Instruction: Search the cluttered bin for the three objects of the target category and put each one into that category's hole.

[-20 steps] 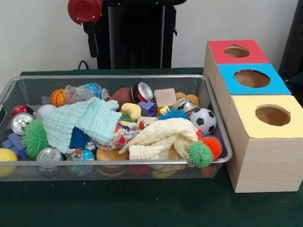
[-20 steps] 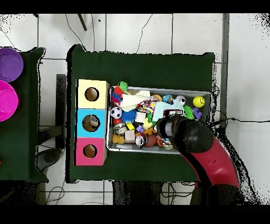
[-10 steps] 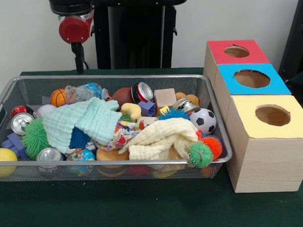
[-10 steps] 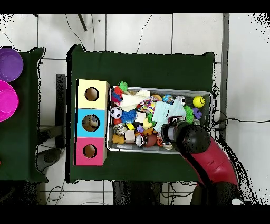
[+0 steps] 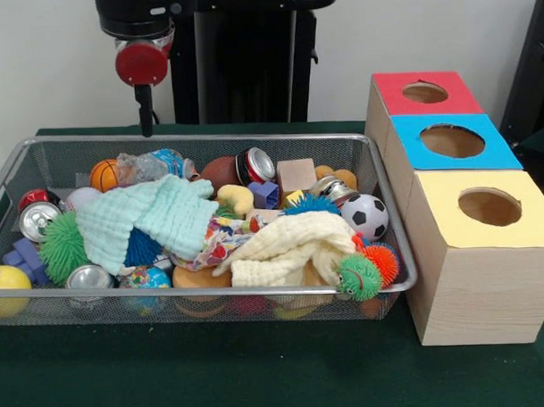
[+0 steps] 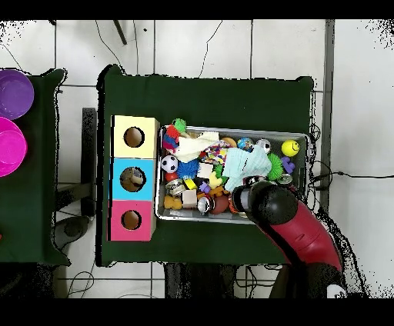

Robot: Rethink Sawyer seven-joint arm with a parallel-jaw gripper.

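From the front, the gripper [image 5: 145, 119] hangs above the wire bin's [image 5: 252, 138] far rim, over the basketball [image 5: 104, 174] and crushed plastic bottle [image 5: 150, 164]; I cannot tell how its jaws stand, and nothing shows which category is wanted. From overhead, the arm [image 6: 296, 231] covers the bin's corner nearest the robot's base, with the three-hole box [image 6: 117, 178] just beside the bin's opposite end. The mint cloth [image 5: 156, 216] and cream cloth [image 5: 291, 246] bury much of the clutter, so a descent here could snag fabric or hit the rim.
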